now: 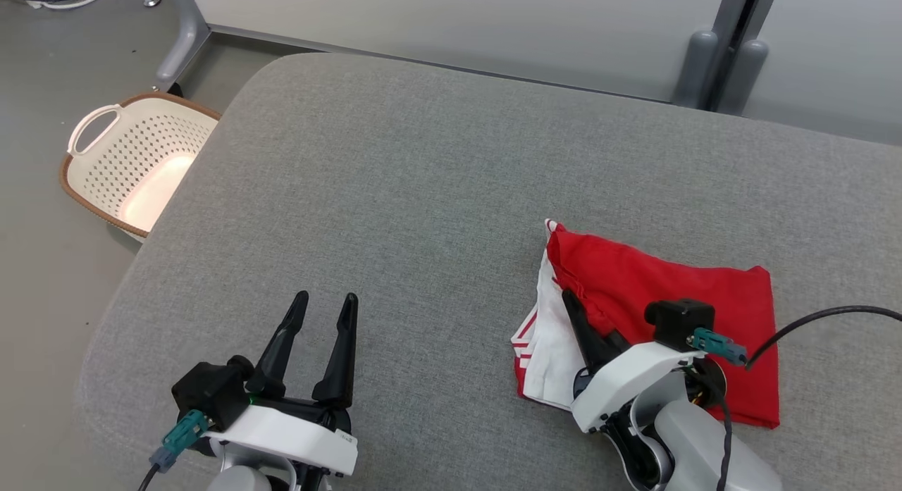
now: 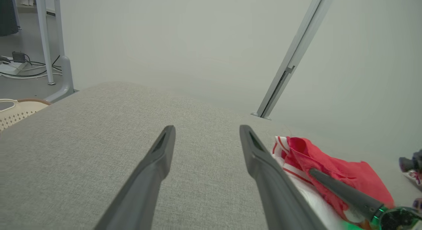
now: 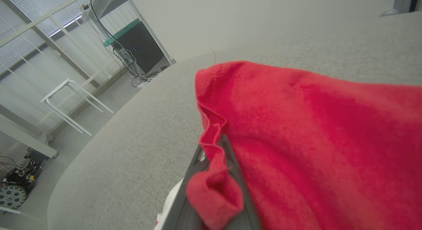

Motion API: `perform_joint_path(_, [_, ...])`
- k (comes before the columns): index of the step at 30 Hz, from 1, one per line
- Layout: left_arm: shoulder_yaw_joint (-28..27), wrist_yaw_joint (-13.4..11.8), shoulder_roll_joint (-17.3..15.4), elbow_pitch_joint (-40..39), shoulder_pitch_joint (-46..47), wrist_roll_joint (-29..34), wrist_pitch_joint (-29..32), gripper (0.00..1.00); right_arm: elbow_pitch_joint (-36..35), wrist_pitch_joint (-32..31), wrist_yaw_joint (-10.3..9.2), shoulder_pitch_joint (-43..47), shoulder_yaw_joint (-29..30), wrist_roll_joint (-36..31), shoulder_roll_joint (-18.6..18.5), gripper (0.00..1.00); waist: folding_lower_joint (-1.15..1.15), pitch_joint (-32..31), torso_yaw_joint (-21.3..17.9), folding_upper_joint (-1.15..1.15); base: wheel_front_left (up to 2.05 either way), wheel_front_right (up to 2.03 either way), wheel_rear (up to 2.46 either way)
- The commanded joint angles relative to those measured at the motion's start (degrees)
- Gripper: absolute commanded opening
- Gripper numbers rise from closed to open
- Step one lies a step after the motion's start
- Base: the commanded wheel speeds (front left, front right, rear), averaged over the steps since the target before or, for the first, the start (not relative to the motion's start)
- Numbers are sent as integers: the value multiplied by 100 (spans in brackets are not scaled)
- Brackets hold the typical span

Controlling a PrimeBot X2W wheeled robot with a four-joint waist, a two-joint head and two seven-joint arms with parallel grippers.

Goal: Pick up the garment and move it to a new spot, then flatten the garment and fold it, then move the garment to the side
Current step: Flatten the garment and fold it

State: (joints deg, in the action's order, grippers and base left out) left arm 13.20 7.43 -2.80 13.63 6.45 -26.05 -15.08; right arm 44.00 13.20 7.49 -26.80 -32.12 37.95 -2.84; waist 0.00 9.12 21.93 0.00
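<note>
1. At the far left, a cream perforated plastic laundry basket (image 1: 134, 163) with a brown rim stands on the floor, just beside the corner of the wide grey fabric-covered padded surface (image 1: 423, 181).
2. The left gripper (image 1: 325, 296) hovers over the near left part of the surface. Its two long dark fingers are spread wide, with nothing between them. In the left wrist view the left gripper (image 2: 207, 127) points across bare grey fabric.
3. The red and white cloth garment (image 1: 669, 287) lies on the near right part of the surface, well apart from the left gripper. It is folded into a rough rectangle. A red layer lies on top, and a white layer with red stripes shows from under its left edge. The left edge is wrinkled and slightly raised, while the right side lies flat.
4. The right gripper (image 1: 567, 297) sits on the garment's left part with its jaws closed together. In the right wrist view, a bunched fold of the red hem is pinched between its fingers (image 3: 194, 167), and the red cloth (image 3: 313, 141) drapes off to the right.
</note>
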Motion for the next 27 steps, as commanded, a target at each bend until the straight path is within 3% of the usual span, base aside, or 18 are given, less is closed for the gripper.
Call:
perform_joint_path(1, [-16, 5, -23, 5, 90, -43, -8, 100, 66, 40, -1, -54, -20, 52, -13, 9, 0, 37, 50, 0, 0, 0, 0])
perform_joint_path(2, [-22, 5, -23, 11, 91, -32, -9, 100, 178, 42, -1, -74, -49, 81, -16, 60, 0, 44, 64, 0, 0, 0, 0])
perform_joint_path(3, [-18, 6, -20, 13, 93, -42, -8, 100, 254, 50, -1, -104, -99, 136, -13, 100, 0, 55, 75, 0, 0, 0, 0])
perform_joint_path(9, [-44, 5, -22, 71, 107, 5, -8, 100, 72, 85, 0, -197, -507, 759, -15, 100, 0, 37, -18, 0, 0, 0, 0])
perform_joint_path(15, [-146, 5, -22, 44, 105, 82, -8, 100, -481, 33, -1, -355, -663, 1392, -21, 100, 0, -108, -349, 0, 0, 0, 0])
perform_joint_path(19, [-176, 5, -22, -2, 48, 136, -8, 100, -499, 105, -1, -517, -294, 1124, -120, 100, 0, -224, -620, 0, 0, 0, 0])
perform_joint_path(27, [-225, 5, -24, -213, 52, 185, -8, 100, -513, 203, -1, -436, 816, -747, -838, 100, 0, -386, -1063, 0, 0, 0, 0])
